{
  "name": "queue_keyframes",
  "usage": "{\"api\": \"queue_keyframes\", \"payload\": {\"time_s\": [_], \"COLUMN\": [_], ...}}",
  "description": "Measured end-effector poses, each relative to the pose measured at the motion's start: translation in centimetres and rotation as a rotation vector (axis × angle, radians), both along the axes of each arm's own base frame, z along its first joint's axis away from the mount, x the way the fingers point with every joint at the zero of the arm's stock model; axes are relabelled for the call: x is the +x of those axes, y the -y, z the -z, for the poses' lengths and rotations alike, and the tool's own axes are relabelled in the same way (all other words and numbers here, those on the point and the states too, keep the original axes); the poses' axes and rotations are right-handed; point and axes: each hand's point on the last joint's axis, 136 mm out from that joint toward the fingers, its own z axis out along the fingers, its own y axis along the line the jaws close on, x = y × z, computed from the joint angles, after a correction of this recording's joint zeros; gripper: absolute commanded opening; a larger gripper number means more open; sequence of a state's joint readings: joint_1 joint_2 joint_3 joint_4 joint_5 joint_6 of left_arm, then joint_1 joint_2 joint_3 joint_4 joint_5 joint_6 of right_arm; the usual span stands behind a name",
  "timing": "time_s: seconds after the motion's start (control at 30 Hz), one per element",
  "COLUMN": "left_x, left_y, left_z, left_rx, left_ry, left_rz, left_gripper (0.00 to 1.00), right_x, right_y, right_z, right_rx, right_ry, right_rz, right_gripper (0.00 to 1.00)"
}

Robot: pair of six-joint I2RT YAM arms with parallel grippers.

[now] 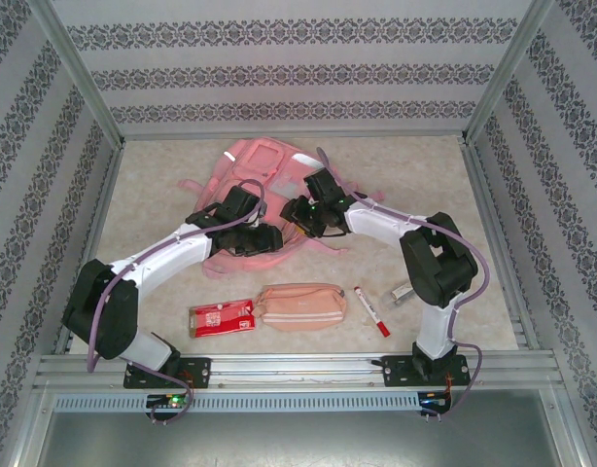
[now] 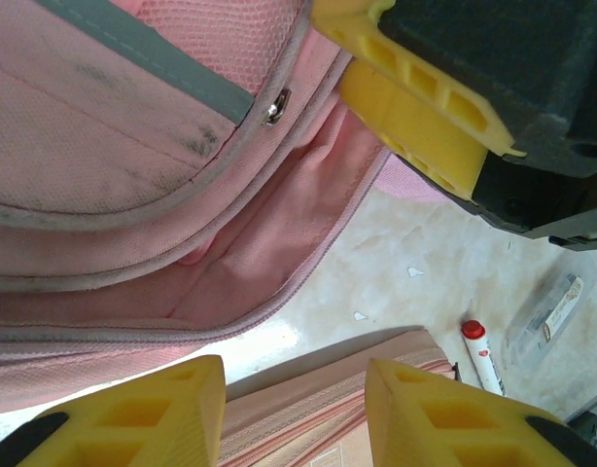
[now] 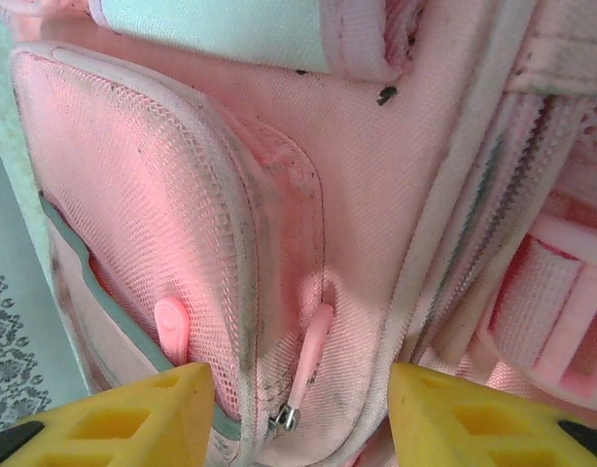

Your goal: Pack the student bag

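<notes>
The student bag (image 1: 269,170), a large pink backpack, lies at the middle back of the table. My left gripper (image 1: 267,239) hovers at its near edge; its yellow fingers (image 2: 172,413) stand apart with nothing between them, over the bag's open zip seam (image 2: 211,243). My right gripper (image 1: 300,216) is over the bag's right side, open. A pink zip pull (image 3: 313,355) on the bag's front pocket (image 3: 162,214) lies in line with the gap between its fingers (image 3: 133,418), ungripped. The right gripper's fingers (image 2: 415,107) show close by in the left wrist view.
Near the front lie a red packet (image 1: 221,317), a pink pencil pouch (image 1: 300,304), a red-capped marker (image 1: 371,311) and a small clear item (image 1: 403,292). The pouch (image 2: 318,389) and marker (image 2: 483,355) lie just past the left fingers. Patterned walls enclose the table.
</notes>
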State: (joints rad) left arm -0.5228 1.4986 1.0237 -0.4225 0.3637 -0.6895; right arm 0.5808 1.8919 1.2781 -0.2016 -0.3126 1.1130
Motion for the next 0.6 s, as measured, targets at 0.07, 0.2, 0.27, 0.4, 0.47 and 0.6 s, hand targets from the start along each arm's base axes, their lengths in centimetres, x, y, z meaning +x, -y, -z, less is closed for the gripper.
{"api": "queue_keyframes", "payload": {"time_s": [0.07,0.2,0.27,0.4,0.47,0.6], "left_x": [-0.1,-0.6,-0.8,-0.7,-0.6,-0.5], "left_y": [0.0,-0.3,-0.4,-0.3,-0.2,-0.3], "left_z": [0.2,1.1,1.6,1.5,1.5,1.4], "left_rx": [-0.002,0.005,0.008,0.004,0.002,0.005], "left_ry": [0.002,-0.011,-0.017,-0.006,-0.002,0.007], "left_rz": [0.0,0.001,0.003,0.006,0.006,0.009], "left_gripper": [0.4,0.39,0.39,0.39,0.39,0.4], "right_x": [-0.3,-0.7,-0.6,-0.2,0.1,0.4], "right_y": [0.3,0.5,0.3,-0.2,-0.5,-1.1], "right_z": [0.6,1.8,2.2,2.7,2.6,2.0], "right_rx": [-0.026,-0.061,-0.066,-0.046,-0.032,0.003], "right_ry": [-0.019,-0.046,-0.05,-0.05,-0.04,-0.026], "right_rz": [0.015,0.041,0.05,0.059,0.056,0.046], "right_gripper": [0.52,0.52,0.47,0.25,0.15,0.0]}}
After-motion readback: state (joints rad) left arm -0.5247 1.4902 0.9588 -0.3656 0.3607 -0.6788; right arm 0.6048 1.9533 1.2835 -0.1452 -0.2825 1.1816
